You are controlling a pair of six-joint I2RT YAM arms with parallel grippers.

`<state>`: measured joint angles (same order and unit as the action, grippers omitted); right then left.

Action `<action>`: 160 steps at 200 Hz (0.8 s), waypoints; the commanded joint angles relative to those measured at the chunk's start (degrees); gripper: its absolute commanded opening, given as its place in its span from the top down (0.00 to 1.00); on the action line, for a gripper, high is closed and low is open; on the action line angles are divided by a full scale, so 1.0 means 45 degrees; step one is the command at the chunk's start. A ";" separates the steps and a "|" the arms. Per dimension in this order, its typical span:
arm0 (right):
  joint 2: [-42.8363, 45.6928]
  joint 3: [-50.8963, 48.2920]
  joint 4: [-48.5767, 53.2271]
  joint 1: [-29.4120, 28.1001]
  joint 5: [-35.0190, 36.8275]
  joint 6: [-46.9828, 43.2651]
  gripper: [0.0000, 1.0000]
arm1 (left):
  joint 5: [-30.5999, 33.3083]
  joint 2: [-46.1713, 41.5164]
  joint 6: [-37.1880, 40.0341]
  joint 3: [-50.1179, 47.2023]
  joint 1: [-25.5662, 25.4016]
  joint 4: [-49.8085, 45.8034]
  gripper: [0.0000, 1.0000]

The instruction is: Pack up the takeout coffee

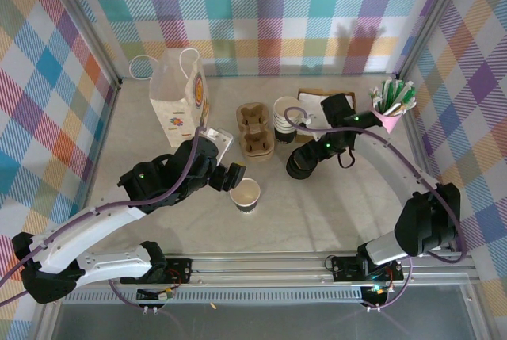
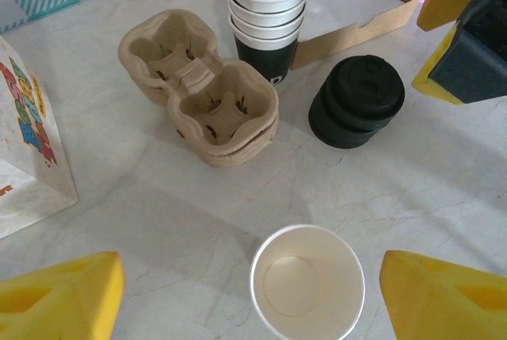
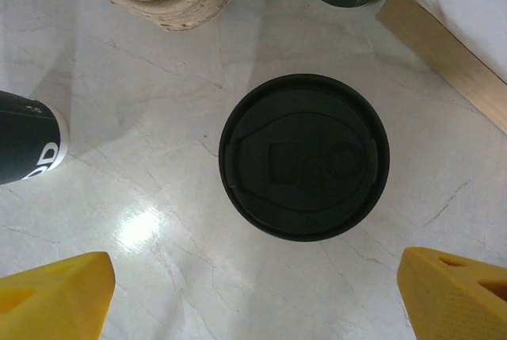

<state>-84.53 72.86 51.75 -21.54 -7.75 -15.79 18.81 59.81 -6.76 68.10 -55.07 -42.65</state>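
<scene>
The table (image 1: 317,221) is carrying, from the largest item down: a paper bag (image 1: 178,98) standing upright toward the far-left corner; a carrier stack (image 1: 255,128) of moulded pulp trays sitting mid-table toward the far edge; a cup stack (image 1: 285,114) of lidless cups standing just beside it on the right; a lid stack (image 3: 303,156) of black lids lying nearer the middle of the table; and the takeout coffee cup (image 1: 245,195), standing upright and alone, left of the lids and closer to the near edge than the other items. That cup is showing an open white mouth and is wearing no lid, so the coffee is judged not yet ready for packing. The right gripper (image 3: 253,276) is hanging directly over the lid stack with its fingers spread wide and touching nothing. The round top lid is sitting centred between them, so a straight descent appears to be all the pick is requiring. The left gripper (image 2: 249,269) is likewise standing wide apart and holding nothing, with the cup sitting upright below and just ahead of its fingers, untouched. The governing relation is reading thus: lids beneath the right arm, cup at the left arm, and a lid needing to travel leftward and toward the near edge to reach the cup.
</scene>
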 commanded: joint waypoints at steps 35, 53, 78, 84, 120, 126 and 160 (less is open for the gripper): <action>-0.0653 -0.0069 -0.0753 0.0022 0.0157 -0.0358 0.07 | 0.0366 -0.0467 0.0156 0.0482 -0.0106 -0.0648 0.16; -0.0794 -0.0096 -0.0852 0.0021 0.0231 -0.0411 0.07 | 0.0360 -0.0533 0.0175 0.0456 -0.0106 -0.0678 0.16; -0.0992 -0.0092 -0.0923 0.0021 0.0412 -0.0527 0.08 | 0.0291 -0.0519 0.0287 0.0416 -0.0106 -0.0658 0.15; -0.1017 -0.0097 -0.0929 0.0021 0.0394 -0.0579 0.09 | 0.0311 -0.0533 0.0293 0.0394 -0.0106 -0.0630 0.15; -0.1174 0.0003 -0.0790 0.0020 0.0413 -0.0753 0.09 | 0.0224 -0.0554 0.0335 0.0211 -0.0105 -0.0425 0.15; -0.1205 0.0003 -0.0783 0.0022 0.0421 -0.0784 0.09 | 0.0218 -0.0550 0.0331 0.0184 -0.0106 -0.0387 0.15; -0.1426 -0.0034 -0.0885 0.0021 0.0814 -0.0831 0.09 | 0.0136 -0.0527 0.0253 0.0080 -0.0101 -0.0307 0.15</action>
<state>-89.89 72.84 48.38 -21.54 -5.13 -18.20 19.16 58.37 -6.31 68.49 -55.07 -44.88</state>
